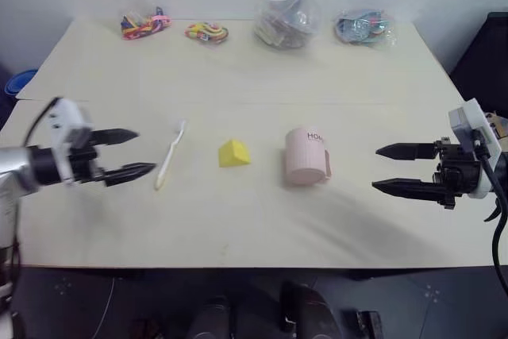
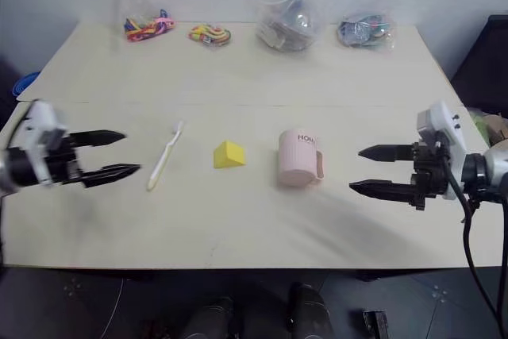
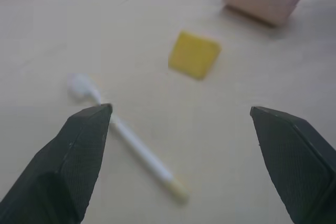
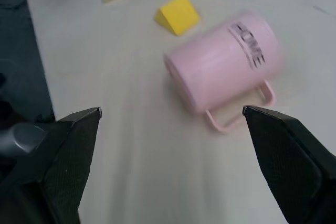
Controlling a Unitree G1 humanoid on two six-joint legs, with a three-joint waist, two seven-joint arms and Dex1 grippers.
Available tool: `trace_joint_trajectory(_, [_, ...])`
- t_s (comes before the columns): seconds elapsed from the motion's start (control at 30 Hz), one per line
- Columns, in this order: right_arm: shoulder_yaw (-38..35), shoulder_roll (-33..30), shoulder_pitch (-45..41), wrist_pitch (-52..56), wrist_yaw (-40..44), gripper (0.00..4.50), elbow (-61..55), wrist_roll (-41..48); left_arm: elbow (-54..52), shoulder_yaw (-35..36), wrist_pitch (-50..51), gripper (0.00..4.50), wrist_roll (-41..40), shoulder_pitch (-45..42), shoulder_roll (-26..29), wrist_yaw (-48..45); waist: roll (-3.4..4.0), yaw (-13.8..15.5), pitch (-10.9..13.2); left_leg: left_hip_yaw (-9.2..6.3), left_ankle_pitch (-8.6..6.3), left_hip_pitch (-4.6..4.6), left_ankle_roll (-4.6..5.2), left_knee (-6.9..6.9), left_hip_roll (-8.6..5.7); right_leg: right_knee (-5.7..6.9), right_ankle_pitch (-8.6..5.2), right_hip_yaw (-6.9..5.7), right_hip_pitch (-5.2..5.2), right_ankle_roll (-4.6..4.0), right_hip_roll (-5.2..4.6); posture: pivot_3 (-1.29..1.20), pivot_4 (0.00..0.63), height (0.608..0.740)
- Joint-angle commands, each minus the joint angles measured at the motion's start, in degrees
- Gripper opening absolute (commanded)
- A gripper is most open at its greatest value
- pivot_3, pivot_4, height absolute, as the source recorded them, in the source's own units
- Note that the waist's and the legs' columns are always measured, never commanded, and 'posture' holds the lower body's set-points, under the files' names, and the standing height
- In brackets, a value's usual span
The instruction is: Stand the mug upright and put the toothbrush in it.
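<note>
Both of your grippers, left and right, are spread and empty. Mug lies sideways mid-desk, toothbrush beside the left gripper. Righting comes first: close the right gripper on the mug.

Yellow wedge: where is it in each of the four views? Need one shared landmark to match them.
Left eye: yellow wedge mid-table, between toothbrush and mug.
Right eye: same spot, between them.
Left wrist: upper centre, above the open left gripper.
Right wrist: upper left of centre, above the open right gripper.
Landmark: the lying pink mug, beside the wedge in all four.
</note>
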Motion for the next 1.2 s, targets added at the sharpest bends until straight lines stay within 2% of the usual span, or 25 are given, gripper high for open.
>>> trace_joint_trajectory(0.03, [-4.4, 0.1, -0.8, 4.6, -3.3, 4.50, -9.1, 8.9, 5.6, -9.5, -2.9, 4.47, 3.9, -10.6, -4.0, -3.3, -0.01, 0.6, 0.0, 0.00, 0.00, 0.00, 0.00, 0.03, -0.02, 0.02, 0.00, -0.01, 0.01, 0.00, 0.00, 0.00, 0.150, 0.740])
trace_joint_trajectory(0.17, [-6.0, 1.3, -3.0, 7.6, -10.3, 4.50, -15.2, 17.5, 21.9, -19.2, -11.6, 4.47, 12.1, -23.2, -11.0, -7.5, -0.09, 0.6, 0.0, 0.31, 0.00, -0.15, 0.00, 0.21, -0.06, 0.03, 0.00, -0.16, 0.01, 0.01, 0.08, 0.00, 0.150, 0.740])
trace_joint_trajectory(0.33, [-7.3, 2.4, -3.9, 8.1, -18.8, 4.50, -18.4, 22.8, 37.7, -25.5, -22.0, 4.47, 21.1, -30.8, -17.4, -7.2, -0.15, 0.5, 0.0, 0.33, 0.00, -0.19, 0.00, 0.18, -0.06, -0.03, 0.01, -0.18, 0.00, 0.02, 0.11, 0.00, 0.150, 0.740])
trace_joint_trajectory(0.43, [-8.8, 2.4, -2.6, 8.0, -22.7, 4.50, -20.0, 25.8, 43.1, -26.8, -25.2, 4.47, 23.4, -32.7, -21.1, -6.9, -0.19, 0.5, 0.0, 0.32, 0.00, -0.25, 0.00, 0.18, -0.04, -0.07, 0.01, -0.23, -0.03, 0.02, 0.12, 0.00, 0.150, 0.740])
trace_joint_trajectory(0.6, [-9.7, 2.3, -0.7, 7.0, -26.9, 4.50, -21.3, 28.5, 53.7, -26.8, -30.7, 4.47, 27.8, -36.1, -26.2, -1.1, -0.26, 0.7, 0.0, 0.05, 0.00, -0.54, 0.02, 0.42, -0.06, -0.13, 0.08, -0.43, -0.04, 0.13, 0.08, 0.00, 0.150, 0.740])
trace_joint_trajectory(0.83, [-8.3, 1.7, -1.2, 6.0, -28.4, 4.50, -21.5, 29.4, 58.3, -24.9, -30.5, 4.47, 27.5, -37.7, -29.8, -1.3, -0.28, 0.7, 0.0, -0.02, 0.01, -0.59, 0.05, 0.45, -0.07, -0.15, 0.09, -0.47, -0.03, 0.16, 0.05, 0.00, 0.150, 0.740])
trace_joint_trajectory(0.93, [-7.5, 1.2, -1.5, 5.6, -28.0, 4.50, -21.4, 28.6, 58.0, -23.7, -30.2, 3.90, 26.8, -37.9, -30.3, -1.9, -0.28, 0.6, 0.0, -0.02, 0.00, -0.58, 0.06, 0.44, -0.07, -0.16, 0.09, -0.47, -0.03, 0.17, 0.06, 0.00, 0.150, 0.740])
trace_joint_trajectory(1.07, [-5.3, 1.2, -2.2, 4.9, -27.1, 4.50, -21.0, 26.8, 54.7, -21.8, -28.8, 2.67, 26.0, -37.2, -28.4, -2.5, -0.28, 0.6, 0.0, -0.02, 0.00, -0.58, 0.06, 0.45, -0.06, -0.16, 0.09, -0.47, -0.03, 0.17, 0.06, 0.00, 0.150, 0.740])
trace_joint_trajectory(1.2, [-1.1, 2.5, -4.9, 3.6, -26.3, 4.50, -19.6, 24.3, 47.6, -16.6, -24.0, 2.67, 23.1, -35.1, -23.9, -0.3, -0.28, 0.5, 0.0, -0.05, 0.00, -0.58, 0.05, 0.45, -0.05, -0.16, 0.09, -0.47, -0.03, 0.17, 0.06, 0.00, 0.150, 0.740])
